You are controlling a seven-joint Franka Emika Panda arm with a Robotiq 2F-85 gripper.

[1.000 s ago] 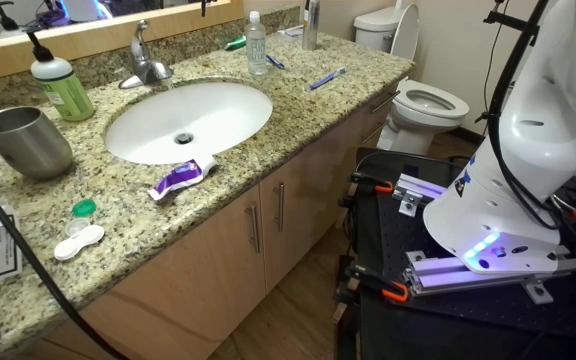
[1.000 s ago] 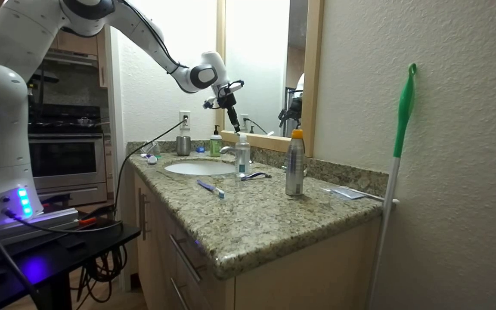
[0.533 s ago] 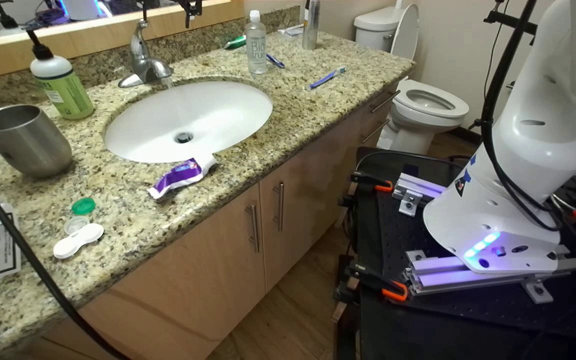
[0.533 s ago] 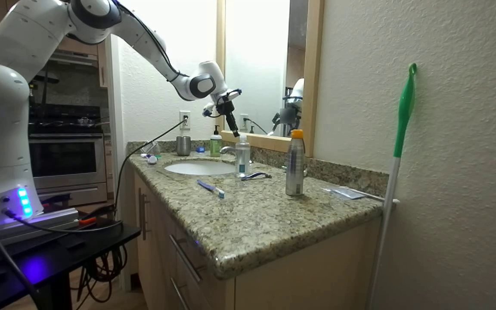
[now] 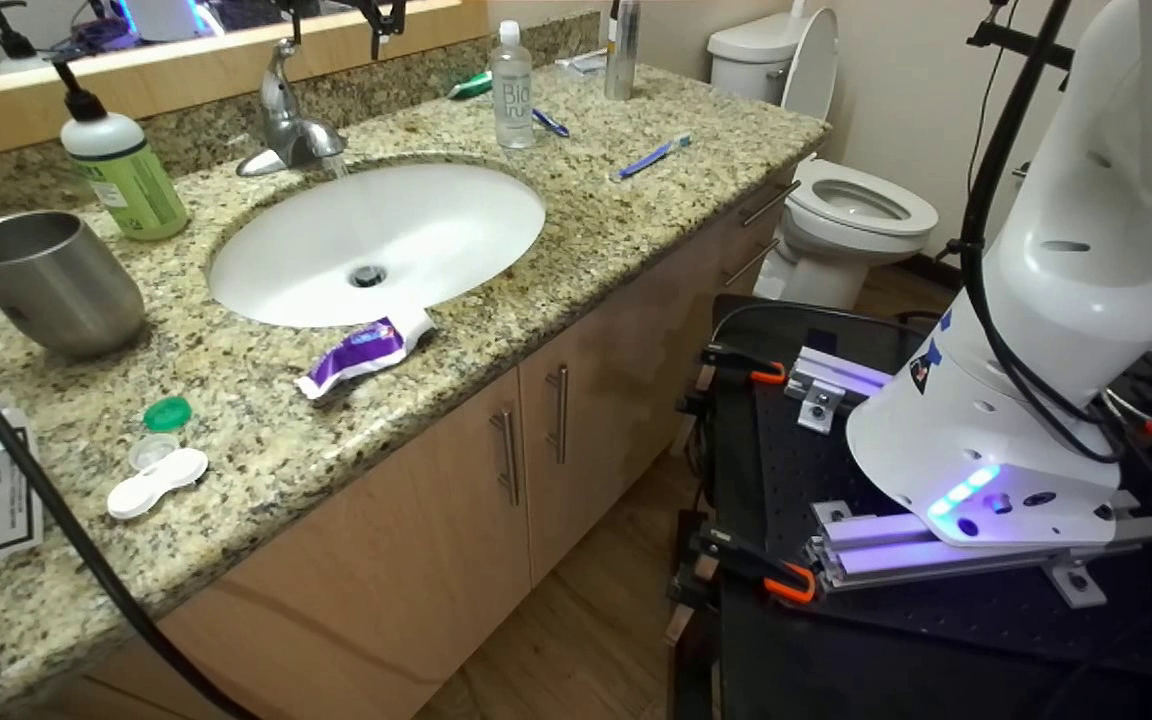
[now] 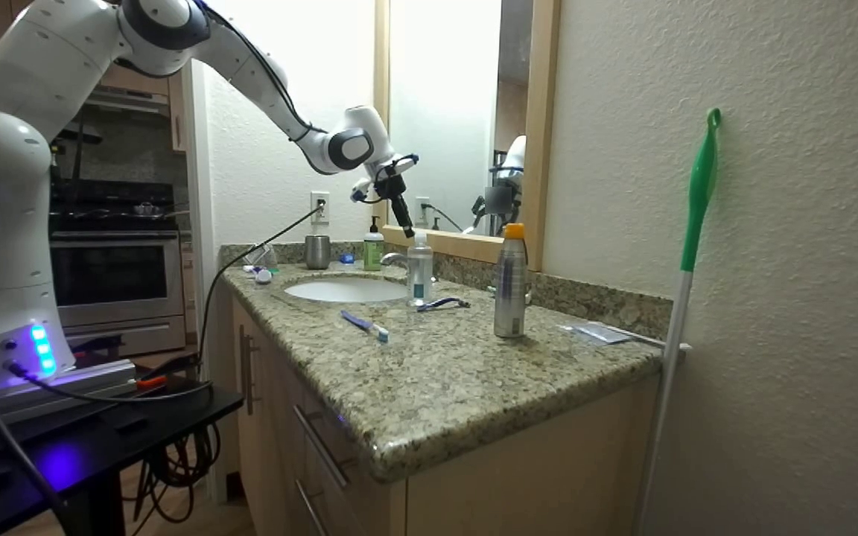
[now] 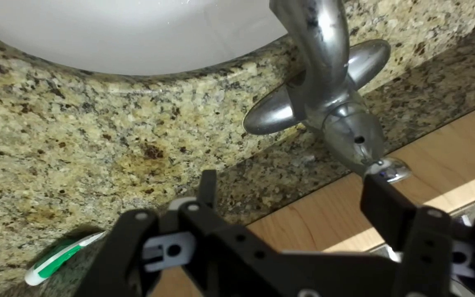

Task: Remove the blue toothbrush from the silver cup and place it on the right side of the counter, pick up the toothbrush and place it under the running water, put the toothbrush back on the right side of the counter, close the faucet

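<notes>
the gripper (image 7: 291, 185) hangs with fingers spread apart at the lever (image 7: 355, 128) of the faucet (image 7: 330, 62), one finger overlapping the lever's tip in the wrist view; whether they touch cannot be told. the blue toothbrush (image 5: 651, 159) lies on the granite worktop (image 5: 266, 440) on one side of the sink (image 5: 456, 220), the brushed-metal tumbler (image 5: 66, 285) upright on the other.

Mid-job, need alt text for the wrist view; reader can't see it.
The open end effector is at the silver faucet, one black fingertip overlapping the tip of its lever handle; contact is unclear. The spout reaches toward a white sink in the granite counter; a green-and-white item lies lower left.
</notes>
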